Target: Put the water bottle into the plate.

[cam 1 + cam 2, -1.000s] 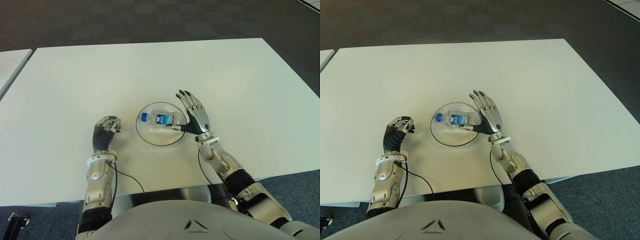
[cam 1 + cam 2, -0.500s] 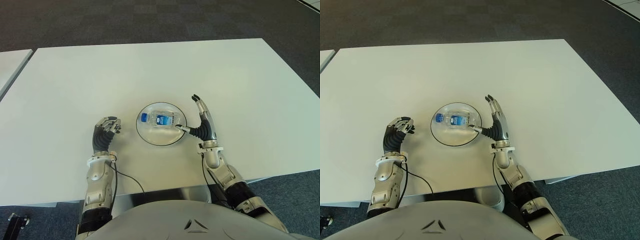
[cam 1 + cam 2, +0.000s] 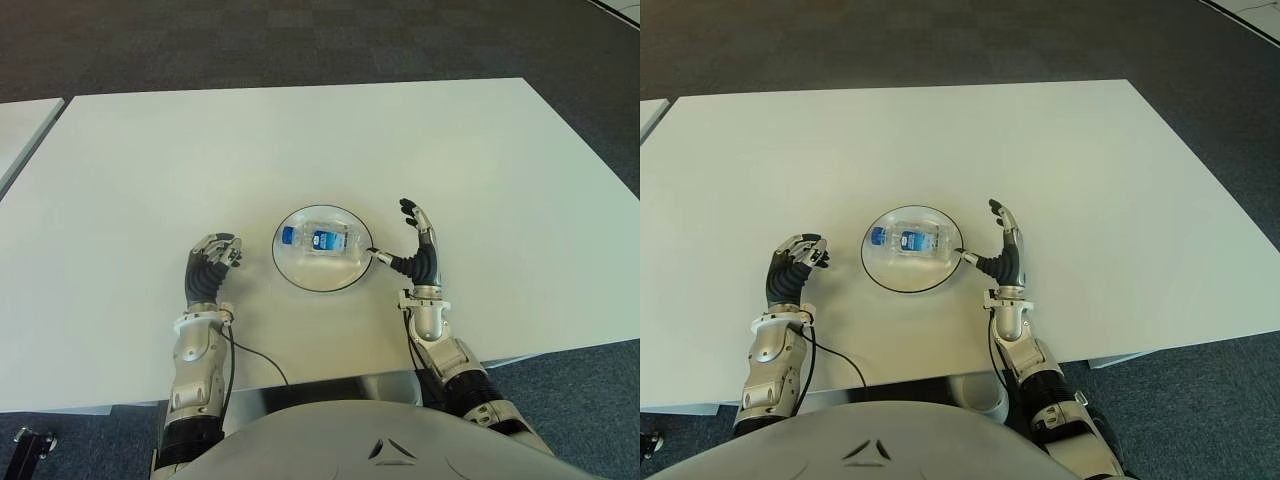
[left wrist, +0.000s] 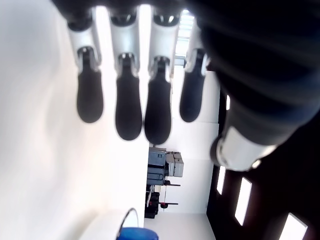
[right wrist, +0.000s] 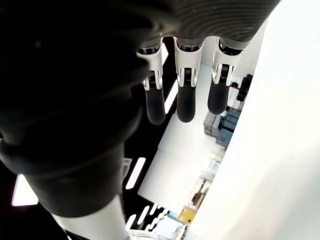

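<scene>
The small clear water bottle (image 3: 322, 240), with a blue cap and blue label, lies on its side inside the round white plate (image 3: 300, 272) near the front middle of the white table (image 3: 300, 140). My right hand (image 3: 410, 245) stands just right of the plate, fingers extended upward and holding nothing, with its thumb reaching toward the plate's rim. My left hand (image 3: 211, 262) shows to the left of the plate, fingers curled and empty. The left wrist view catches the bottle's blue cap (image 4: 134, 234) beyond its own fingertips (image 4: 129, 122).
A black cable (image 3: 255, 355) runs from the left wrist across the table's front edge. A second white table (image 3: 20, 125) edges in at the far left. Dark carpet (image 3: 300, 40) surrounds the table.
My right hand has drawn back from over the plate to its right side and turned edge-on. The bottle stays lying in the plate. The left hand has not moved.
</scene>
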